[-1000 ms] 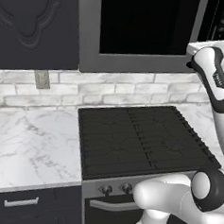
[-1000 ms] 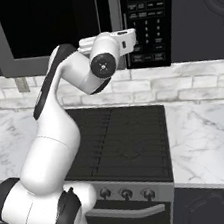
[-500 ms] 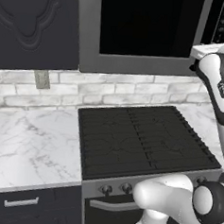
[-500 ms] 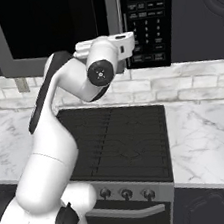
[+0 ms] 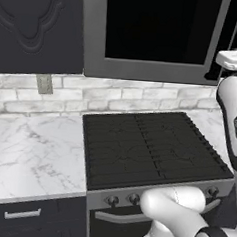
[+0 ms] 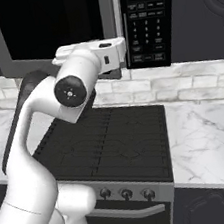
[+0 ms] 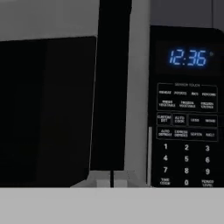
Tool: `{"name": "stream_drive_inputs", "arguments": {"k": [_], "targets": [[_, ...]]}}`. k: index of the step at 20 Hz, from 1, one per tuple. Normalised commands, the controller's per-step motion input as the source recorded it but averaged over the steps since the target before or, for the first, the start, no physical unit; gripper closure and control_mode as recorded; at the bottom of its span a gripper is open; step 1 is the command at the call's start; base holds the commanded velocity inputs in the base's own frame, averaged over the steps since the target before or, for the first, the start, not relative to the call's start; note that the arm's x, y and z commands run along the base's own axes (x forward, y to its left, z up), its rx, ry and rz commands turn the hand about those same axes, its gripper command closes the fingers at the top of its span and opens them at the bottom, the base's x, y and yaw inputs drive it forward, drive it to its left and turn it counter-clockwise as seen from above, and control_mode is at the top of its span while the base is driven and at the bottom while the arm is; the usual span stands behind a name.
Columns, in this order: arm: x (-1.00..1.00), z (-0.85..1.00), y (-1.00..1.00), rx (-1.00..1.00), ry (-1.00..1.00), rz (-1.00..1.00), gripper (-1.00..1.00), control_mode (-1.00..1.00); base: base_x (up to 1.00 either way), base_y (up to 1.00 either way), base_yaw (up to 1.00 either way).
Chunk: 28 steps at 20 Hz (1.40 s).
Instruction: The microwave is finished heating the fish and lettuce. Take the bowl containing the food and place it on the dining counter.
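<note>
My claw (image 7: 111, 179) is clenched tight, its two pale tips pressed together with only a thin dark seam between them in the hand view. It sits right up against the tall black vertical door handle (image 7: 111, 87) of the large built-in microwave with the grey metal frame (image 5: 144, 72); whether the tips have the handle between them or are just butted up below it, I cannot tell. In the right base view the hand reaches up to the strip between the black glass door (image 6: 46, 22) and the black keypad panel (image 6: 146, 23), whose blue clock digits (image 7: 188, 57) glow to the side in the hand view.

The door is shut, so the small tan bowl with the fish and lettuce must be behind that dark glass, hidden from me. Below the arm lies the black stove with cast grates (image 5: 148, 147), flanked by the white marble bench with grey veins (image 5: 33, 154) and backed by pale brick tile (image 5: 117, 93).

I judge we are at the very first step: getting the door open. Next I would need to pull the handle outward along the door's swing, keeping the wrist following the arc so the tips do not slip off. Only then can I reach inside for the bowl and carry it to the dining counter.
</note>
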Motion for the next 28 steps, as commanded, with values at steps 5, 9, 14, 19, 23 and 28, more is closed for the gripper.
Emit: {"name": "stream_drive_inputs", "arguments": {"k": [5, 9, 14, 19, 23, 28], "targets": [[-1.0, 0.06, 0.59, 0.0, 0.0, -0.22, 1.0, -1.0, 0.0, 0.0, 0.0], [-1.0, 0.0, 0.77, 0.0, 0.0, -0.21, 1.0, -1.0, 0.0, 0.0, 0.0], [-0.4, 0.0, 0.17, 0.0, 0.04, -0.01, -1.0, -1.0, 0.0, 0.0, 0.0], [-0.16, 0.06, -0.65, 0.35, 0.01, 0.01, -1.0, -1.0, 0.0, 0.0, 0.0], [-0.24, 0.15, -1.0, 0.66, 0.16, 0.08, -1.0, -1.0, 0.0, 0.0, 0.0], [-0.07, 0.04, -1.0, 0.65, 0.24, 0.15, -1.0, -1.0, 0.0, 0.0, 0.0]]}}
